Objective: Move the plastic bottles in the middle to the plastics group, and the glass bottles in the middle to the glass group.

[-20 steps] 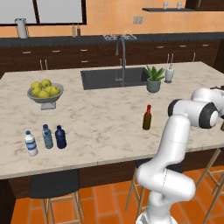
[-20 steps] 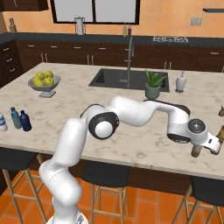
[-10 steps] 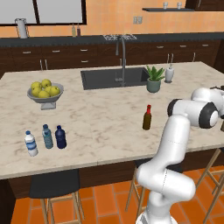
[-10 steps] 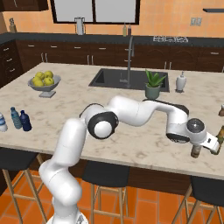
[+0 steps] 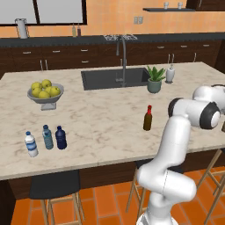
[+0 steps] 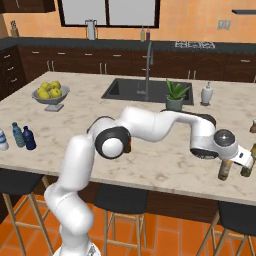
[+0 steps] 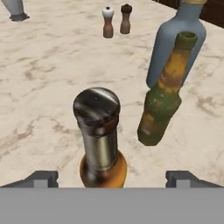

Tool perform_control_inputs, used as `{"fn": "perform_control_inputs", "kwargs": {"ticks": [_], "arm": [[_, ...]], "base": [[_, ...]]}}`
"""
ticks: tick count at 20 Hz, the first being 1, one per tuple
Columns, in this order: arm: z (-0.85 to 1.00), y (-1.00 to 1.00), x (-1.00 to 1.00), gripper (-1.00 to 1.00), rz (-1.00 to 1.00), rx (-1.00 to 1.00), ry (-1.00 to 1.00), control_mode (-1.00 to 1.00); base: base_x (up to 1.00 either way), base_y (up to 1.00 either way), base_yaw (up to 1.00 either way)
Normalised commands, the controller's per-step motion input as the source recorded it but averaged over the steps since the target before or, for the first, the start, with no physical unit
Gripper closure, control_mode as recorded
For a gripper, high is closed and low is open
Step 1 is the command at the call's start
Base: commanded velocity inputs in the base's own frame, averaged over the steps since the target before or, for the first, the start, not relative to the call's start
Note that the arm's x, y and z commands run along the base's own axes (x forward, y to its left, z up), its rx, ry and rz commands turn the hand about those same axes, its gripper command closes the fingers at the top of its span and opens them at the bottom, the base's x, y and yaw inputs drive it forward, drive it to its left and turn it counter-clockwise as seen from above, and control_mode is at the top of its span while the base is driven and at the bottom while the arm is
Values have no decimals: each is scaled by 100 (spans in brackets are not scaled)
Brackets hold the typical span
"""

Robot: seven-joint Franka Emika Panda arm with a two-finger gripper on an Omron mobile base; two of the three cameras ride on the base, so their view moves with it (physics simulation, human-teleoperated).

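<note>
Progress of the sorting task, seen across the worktop [image 5: 101, 114]. At its near left end the navy plastic bottle [image 5: 61, 137] stands upright just beside the teal water bottle [image 5: 47, 137], with the clear white-labelled water bottle [image 5: 30, 144] next in the row. The three form one line, so the plastics half of the task reads as done.

The red-capped brown glass bottle [image 5: 148, 118] stands upright and alone in the middle of the worktop, in front of the sink and well apart from every other bottle. It is not yet with the glass group [image 6: 224, 170], two small dark bottles at the near right edge. This half therefore appears to be left.

The arm reaches out to that right edge. In the hand view the pincer [image 7: 113, 177] has its jaws spread wide, one tip on either side of a silver-capped amber bottle [image 7: 99, 144], with clear space between each tip and the glass; nothing is clamped. An olive-green bottle [image 7: 162, 100] leans just beside it, in front of a blue-grey bottle [image 7: 175, 39].

Judged remaining work: fetch the red-capped bottle from the middle and set it by the glass group.
</note>
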Motion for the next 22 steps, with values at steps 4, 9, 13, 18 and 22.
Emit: {"fn": "perform_control_inputs", "kwargs": {"ticks": [4, 9, 13, 18, 22], "arm": [[57, 19, -22, -100, 3, -2, -2, -100], [0, 44, -73, -100, 23, 0, -2, -100], [13, 82, -60, -100, 23, -8, 4, -100], [58, 90, -27, -100, 29, -9, 22, -100], [81, 69, -3, -100, 31, -8, 32, -100]], "base": [[0, 0, 0], [0, 0, 0], [0, 0, 0], [0, 0, 0], [0, 0, 0]]}}
